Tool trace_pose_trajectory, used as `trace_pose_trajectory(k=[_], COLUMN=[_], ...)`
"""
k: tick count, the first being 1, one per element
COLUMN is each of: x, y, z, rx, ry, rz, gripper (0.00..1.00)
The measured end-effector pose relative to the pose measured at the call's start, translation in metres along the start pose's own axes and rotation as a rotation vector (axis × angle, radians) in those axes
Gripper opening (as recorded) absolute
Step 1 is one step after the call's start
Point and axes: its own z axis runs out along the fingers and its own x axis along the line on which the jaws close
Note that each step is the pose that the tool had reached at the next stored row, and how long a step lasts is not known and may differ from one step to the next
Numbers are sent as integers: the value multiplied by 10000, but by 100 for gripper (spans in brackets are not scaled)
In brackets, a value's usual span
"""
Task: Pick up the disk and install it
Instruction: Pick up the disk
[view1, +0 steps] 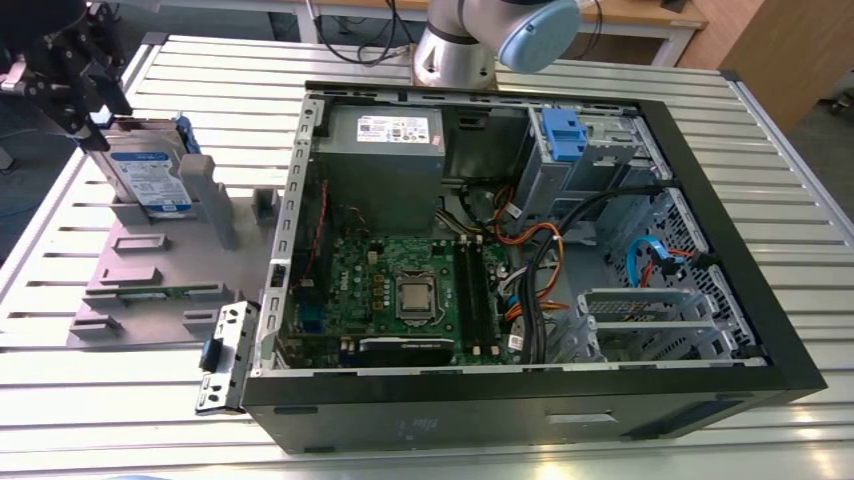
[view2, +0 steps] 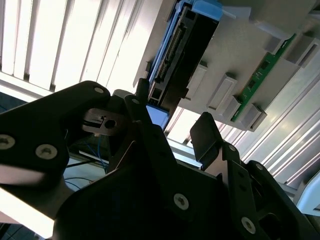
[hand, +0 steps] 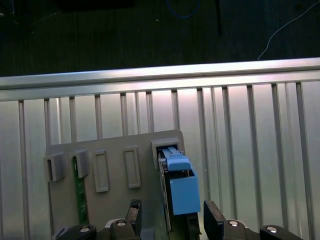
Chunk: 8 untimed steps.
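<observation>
With the pincer (hand: 172, 219) released astride the disk (hand: 182, 195), which stands on edge in a rack (hand: 115, 145) near the surface's (hand: 240, 125) edge at the exterior view's left, an off-centre closure could tilt it and jam it there.

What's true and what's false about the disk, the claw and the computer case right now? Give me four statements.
1. The disk stands on edge in the grey holder. True.
2. The disk is inside the computer case. False: it sits outside, at the exterior view's left of it.
3. The case lies open, motherboard showing. True.
4. The claw hovers over the motherboard. False: it is at the disk.
</observation>
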Motion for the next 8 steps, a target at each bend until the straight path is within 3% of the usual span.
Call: trace_pose_trajectory(k=[8], x=[1], y=[11], z=[30], rx=[1], ry=[0], rz=[0], gripper=[60])
